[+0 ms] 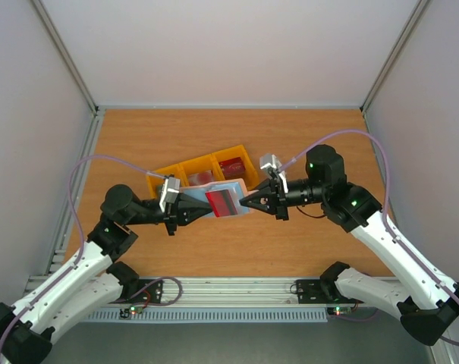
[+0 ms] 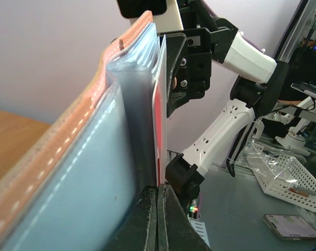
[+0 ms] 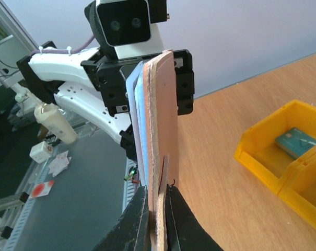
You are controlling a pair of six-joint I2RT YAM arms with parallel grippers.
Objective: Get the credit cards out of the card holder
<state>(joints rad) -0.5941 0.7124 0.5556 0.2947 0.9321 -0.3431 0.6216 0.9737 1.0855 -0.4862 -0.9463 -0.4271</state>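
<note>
The card holder (image 1: 196,199) hangs above the table between both grippers, opened out, taupe-brown outside (image 3: 160,120) and pale blue-grey inside (image 2: 95,172). A red card (image 1: 221,202) sits in its inner pocket; its thin white-and-red edge (image 2: 161,130) stands beside the pocket panel. My left gripper (image 1: 205,209) (image 2: 161,191) is shut on that card's near edge. My right gripper (image 1: 244,202) (image 3: 160,194) is shut on the holder's opposite brown edge. A teal card (image 3: 297,142) lies in the yellow tray, and a dark red card (image 1: 231,165) lies in its right compartment.
The yellow three-compartment tray (image 1: 185,165) (image 3: 262,151) stands on the wooden table just behind the held holder. White walls and metal rails close off the table's left, right and far sides.
</note>
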